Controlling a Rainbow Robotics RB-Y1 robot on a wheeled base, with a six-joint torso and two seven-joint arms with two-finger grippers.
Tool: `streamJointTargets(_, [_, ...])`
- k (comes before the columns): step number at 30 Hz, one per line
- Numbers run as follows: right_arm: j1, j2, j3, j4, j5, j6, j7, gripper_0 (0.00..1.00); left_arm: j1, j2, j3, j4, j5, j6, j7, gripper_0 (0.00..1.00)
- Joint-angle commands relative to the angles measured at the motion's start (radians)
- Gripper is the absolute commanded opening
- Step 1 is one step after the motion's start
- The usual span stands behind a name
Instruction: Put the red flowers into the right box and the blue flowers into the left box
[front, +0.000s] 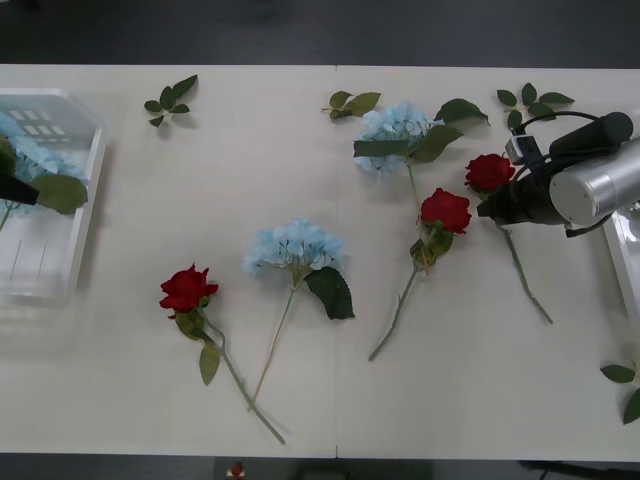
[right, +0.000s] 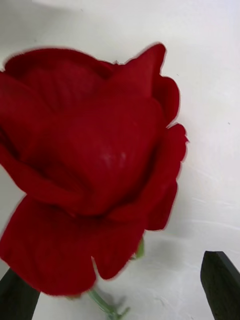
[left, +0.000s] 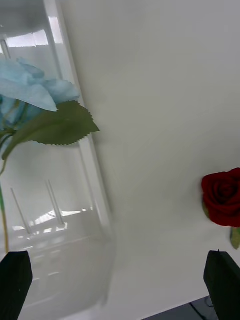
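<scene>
The white table (front: 300, 130) carries everything. The left box (front: 70, 250) sits at its left edge, with a blue flower (front: 30, 160) and its big leaf lying in it; in the left wrist view that flower (left: 30, 95) rests over the box's rim (left: 75, 115). The right box (front: 628, 260) shows as a strip of rim at the right edge.

Two more blue flowers lie loose on the table: one (front: 295, 247) near the middle, its stem running toward the near edge, and one (front: 395, 128) toward the far edge, right of centre. Three red flowers lie loose: one (front: 187, 288) toward the near left, one (front: 446, 210) right of centre, and one (front: 489, 171) near the right edge.

The right gripper (front: 492, 205) is at that last rose, by the base of its bloom; in its wrist view the bloom (right: 90, 165) sits between the black fingers (right: 220, 282), which stand wide apart on either side of it.

The left gripper (left: 120, 285) hovers over the left box's inner rim, its fingers (left: 14, 280) wide apart and holding nothing.

Small leaf sprigs (front: 168, 98) lie along the far edge and at the near right corner.
</scene>
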Motion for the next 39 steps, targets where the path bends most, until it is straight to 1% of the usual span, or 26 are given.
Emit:
streamJointTargets(1, [-0.024,0.002,-0.004,-0.010,0.013,-0.010,0.045,0.89,0.002,0.038,-0.067,-0.109,0.070,0.056,0.166,1.00])
streamJointTargets(5, [-0.024,0.009,-0.004,-0.004,0.013,-0.010,0.050,0.88,0.015,0.038,-0.139,-0.193,0.119,0.063,0.312,1.00])
streamJointTargets(9, [-0.024,0.010,0.001,-0.002,0.012,-0.010,0.054,0.88,0.058,0.038,-0.199,-0.322,0.113,0.036,0.418,1.00])
streamJointTargets(14, [-0.024,0.010,0.016,0.005,0.004,-0.010,0.053,0.87,0.147,0.038,-0.232,-0.478,0.099,0.008,0.553,1.00])
streamJointTargets(16, [-0.026,0.010,0.022,0.010,-0.001,-0.007,0.048,0.87,0.198,0.038,-0.232,-0.538,0.094,0.008,0.606,1.00])
streamJointTargets(18, [-0.026,0.010,0.024,0.010,-0.002,0.007,0.050,0.87,0.230,0.037,-0.232,-0.570,0.094,0.008,0.640,1.00])
streamJointTargets(19, [-0.027,0.010,0.024,0.009,-0.005,0.019,0.053,0.87,0.264,0.037,-0.232,-0.601,0.093,0.006,0.674,1.00])
streamJointTargets(21, [-0.029,0.012,0.024,0.010,-0.007,0.036,0.053,0.87,0.302,0.027,-0.243,-0.639,0.091,0.008,0.726,1.00])
streamJointTargets(26, [-0.030,0.015,0.033,0.010,-0.005,0.050,0.054,0.85,0.361,0.015,-0.309,-0.693,0.077,-0.027,0.856,1.00])
streamJointTargets(29, [-0.030,0.015,0.041,0.010,-0.002,0.048,0.054,0.81,0.377,0.015,-0.378,-0.715,0.057,-0.078,0.945,1.00])
streamJointTargets(33, [-0.030,0.021,0.044,0.010,0.007,0.050,0.056,0.74,0.379,0.015,-0.498,-0.745,-0.038,-0.155,1.054,1.00])
streamJointTargets(39, [-0.033,0.024,0.061,0.010,0.021,0.050,0.054,0.56,0.373,0.015,-0.639,-0.747,-0.142,-0.264,1.154,1.00])
